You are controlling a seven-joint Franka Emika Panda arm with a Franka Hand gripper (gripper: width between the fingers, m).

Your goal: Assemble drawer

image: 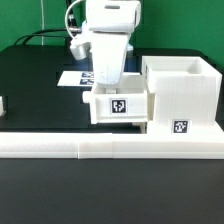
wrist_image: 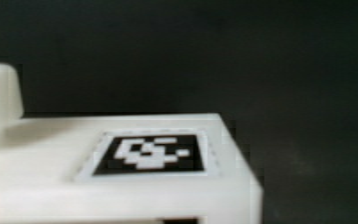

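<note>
One large white shell [image: 182, 95] and one small tray [image: 120, 106] are counted, the tray at nine o'clock of the shell. One long rail [image: 100, 146], one marker board [image: 76, 78] and one gripper [image: 106, 68] are seen. Two square tags are visible on the drawer parts.

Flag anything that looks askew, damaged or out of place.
Nothing stands out. The tray sits square against the shell on the exterior view's left, both upright along the rail. The hand's jaws are partly hidden inside the tray.

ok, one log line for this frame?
gripper: down over small white tagged plastic tray, grip unclear | tray: beside large white cube-like shell | both against long white rail
</note>
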